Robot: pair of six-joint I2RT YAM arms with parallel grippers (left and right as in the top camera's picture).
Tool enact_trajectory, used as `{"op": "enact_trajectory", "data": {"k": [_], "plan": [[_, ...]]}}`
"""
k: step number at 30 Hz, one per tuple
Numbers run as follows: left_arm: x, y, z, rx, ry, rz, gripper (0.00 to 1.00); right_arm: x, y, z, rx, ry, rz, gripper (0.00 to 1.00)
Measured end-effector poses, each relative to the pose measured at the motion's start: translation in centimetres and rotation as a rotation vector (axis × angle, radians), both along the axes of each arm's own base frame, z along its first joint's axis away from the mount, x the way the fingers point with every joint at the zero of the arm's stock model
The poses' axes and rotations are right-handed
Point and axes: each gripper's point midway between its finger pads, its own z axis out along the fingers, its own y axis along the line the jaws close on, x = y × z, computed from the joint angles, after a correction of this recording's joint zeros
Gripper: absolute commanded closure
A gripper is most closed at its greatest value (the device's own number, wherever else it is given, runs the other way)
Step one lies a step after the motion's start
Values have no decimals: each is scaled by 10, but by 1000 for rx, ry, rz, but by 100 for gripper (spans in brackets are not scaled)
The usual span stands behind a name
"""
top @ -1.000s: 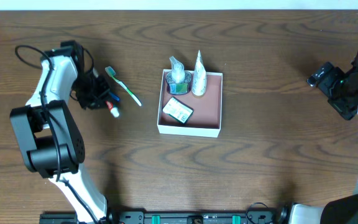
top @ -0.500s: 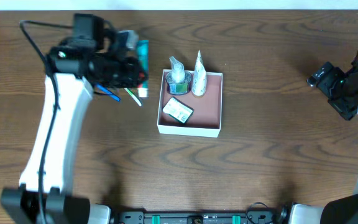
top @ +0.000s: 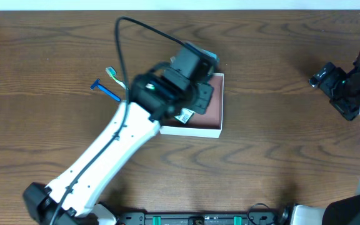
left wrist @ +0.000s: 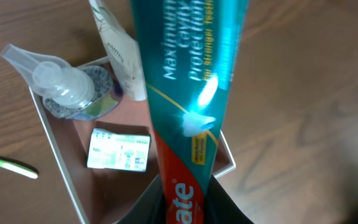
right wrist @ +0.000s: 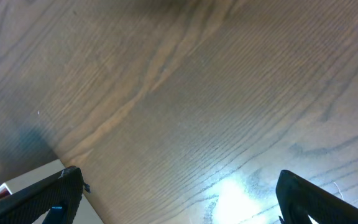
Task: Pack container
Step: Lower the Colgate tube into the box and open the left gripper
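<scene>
Overhead view: a brown wooden bench (top: 280, 169). The left arm (top: 105, 156) reaches from the near left to the square container (top: 216, 106) at the middle, partly covering it. The left gripper (left wrist: 185, 202) has its jaws clamped on a teal and red toothpaste tube (left wrist: 188, 74) above the container, which holds a white tube (left wrist: 120, 56), a bottle (left wrist: 64, 90) and a packet (left wrist: 118, 149). The right gripper (right wrist: 179, 180), at the right edge, has its jaws wide apart and empty. A toothbrush (top: 111, 73) and a razor (top: 105, 89) lie left of the container.

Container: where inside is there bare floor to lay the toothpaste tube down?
Free: the floor strip between the green-white packet and the right wall of the container, down to the near right corner. Crowded: the far side, where the clear bottle and white tube sit. The left pincer holds the toothpaste tube over the container.
</scene>
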Motion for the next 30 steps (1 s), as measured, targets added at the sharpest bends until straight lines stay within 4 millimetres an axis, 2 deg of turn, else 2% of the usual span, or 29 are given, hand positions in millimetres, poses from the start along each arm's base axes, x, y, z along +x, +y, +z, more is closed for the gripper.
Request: {"op": "enact_trajectory", "data": {"k": [3, 7, 8, 12, 15, 17, 20, 23, 25, 30], "plan": [[7, -8, -13, 24, -4, 78, 81, 0, 0, 0, 0, 0, 0, 1], [16, -20, -49, 70, 33, 157, 81, 0, 0, 0, 0, 0, 0, 1], [17, -23, -57, 83, 43, 165, 85, 0, 0, 0, 0, 0, 0, 1], [18, -32, -92, 137, 84, 183, 86, 0, 0, 0, 0, 0, 0, 1], [16, -36, -105, 164, 99, 181, 86, 0, 0, 0, 0, 0, 0, 1], [15, -37, -108, 174, 97, 182, 85, 0, 0, 0, 0, 0, 0, 1], [17, -36, -108, 179, 86, 187, 62, 0, 0, 0, 0, 0, 0, 1], [18, -35, -107, 178, 81, 197, 50, 0, 0, 0, 0, 0, 0, 1], [19, -35, -107, 176, 78, 205, 46, 0, 0, 0, 0, 0, 0, 1], [20, -35, -106, 176, 73, 209, 46, 0, 0, 0, 0, 0, 0, 1]]}}
